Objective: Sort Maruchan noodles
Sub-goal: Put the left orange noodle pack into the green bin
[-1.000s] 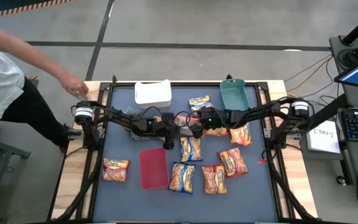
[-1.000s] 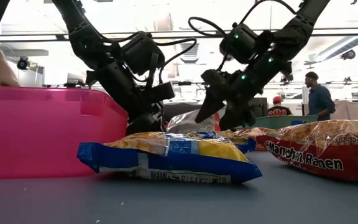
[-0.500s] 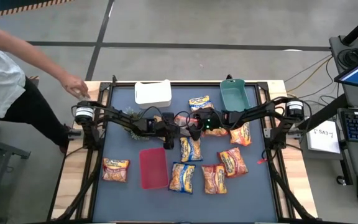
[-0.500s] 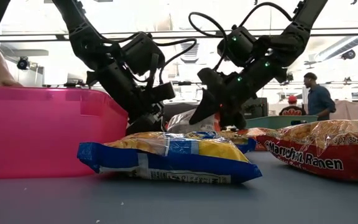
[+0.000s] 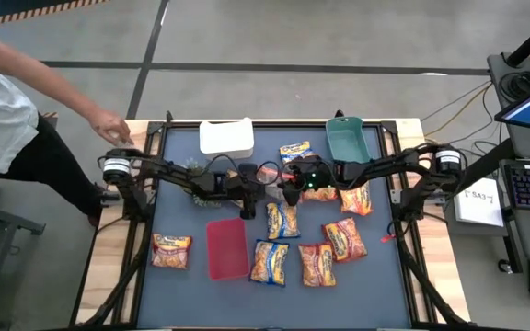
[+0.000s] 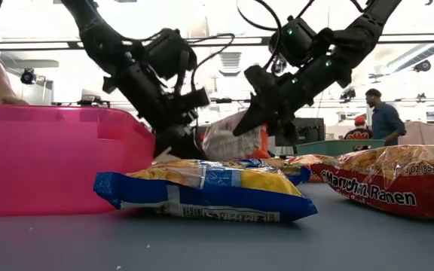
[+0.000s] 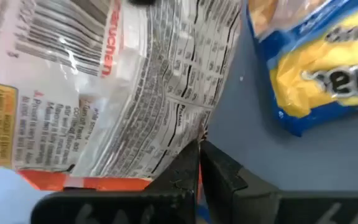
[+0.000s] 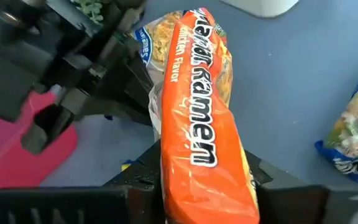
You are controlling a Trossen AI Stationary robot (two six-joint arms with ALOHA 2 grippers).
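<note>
Grippers meet mid-table over one orange crinkly plastic Maruchan ramen packet [image 8: 199, 118], lifted clear of the dark blue table mat [image 5: 375, 276]. The right gripper [image 8: 194, 180] clamps one end between its fingers; the left gripper [image 7: 199, 163], fingers pinched together, nips the packet's opposite edge. Other orange-yellow noodle packets [image 5: 329, 250] lie nearer, right of a deep pinkish-red bin [image 5: 226, 248].

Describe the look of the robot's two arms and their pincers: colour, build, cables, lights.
Both arms are black, jointed, with silver round caps at the base joints. Loose black cables loop above each wrist. The right pincer has two dark blocky fingers, green lights glowing on its wrist. The left pincer is equally dark, without visible lights.
</note>
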